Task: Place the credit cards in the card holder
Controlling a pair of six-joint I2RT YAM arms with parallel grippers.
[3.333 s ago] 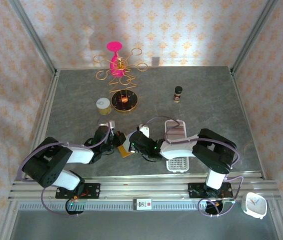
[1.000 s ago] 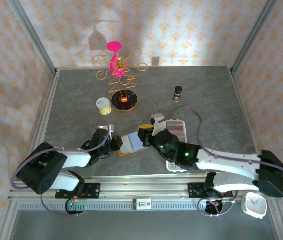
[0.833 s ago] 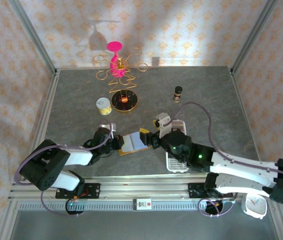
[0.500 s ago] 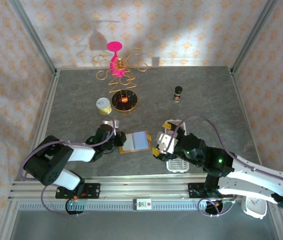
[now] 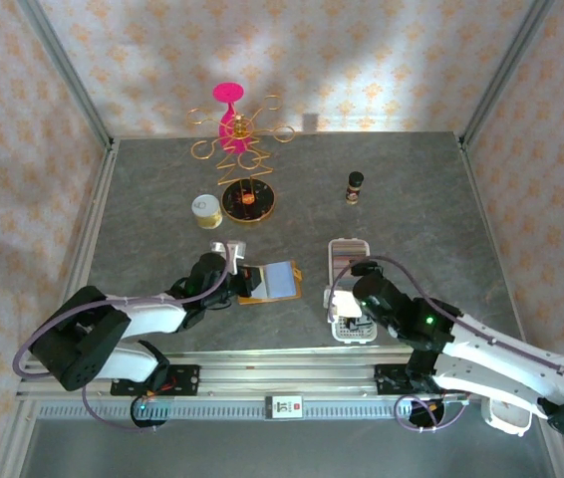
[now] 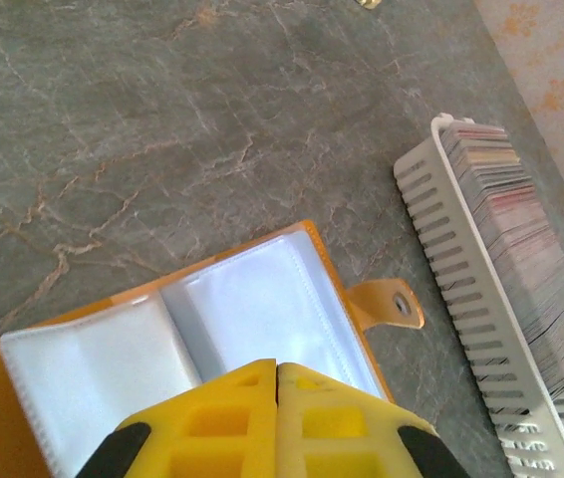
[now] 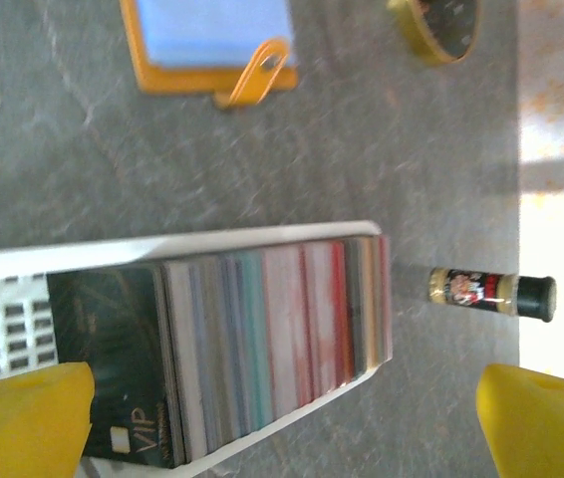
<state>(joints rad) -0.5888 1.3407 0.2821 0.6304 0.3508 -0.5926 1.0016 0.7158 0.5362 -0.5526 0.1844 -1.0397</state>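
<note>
While the left claw (image 6: 277, 418) has its fingers pressed together at the left edge of the card holder (image 6: 252, 309), the orange holder lies spread open on the grey surface (image 5: 412, 219). Its clear pockets face up and its closing tab (image 6: 387, 304) points toward the white tray (image 6: 451, 269). The claw hovers above the holder, which looks meant to stay open, so that a card can be slid in from the right. The right claw (image 7: 282, 408) hangs over the tray with its fingers spread wide and nothing between them. It appears lined up to pick one of the credit cards (image 7: 272, 329), which stand on edge, packed in a row at the far end of the tray. From above, the holder (image 5: 272, 282) sits just left of the tray (image 5: 350, 324), near the arms.

Whether the left claw actually pinches anything thin is hidden under its own fingers. I cannot tell if the bluish pocket already holds a card. The middle of the tray is covered by the right arm, and most card faces are blurred apart from a dark front card (image 7: 113, 398).
</note>
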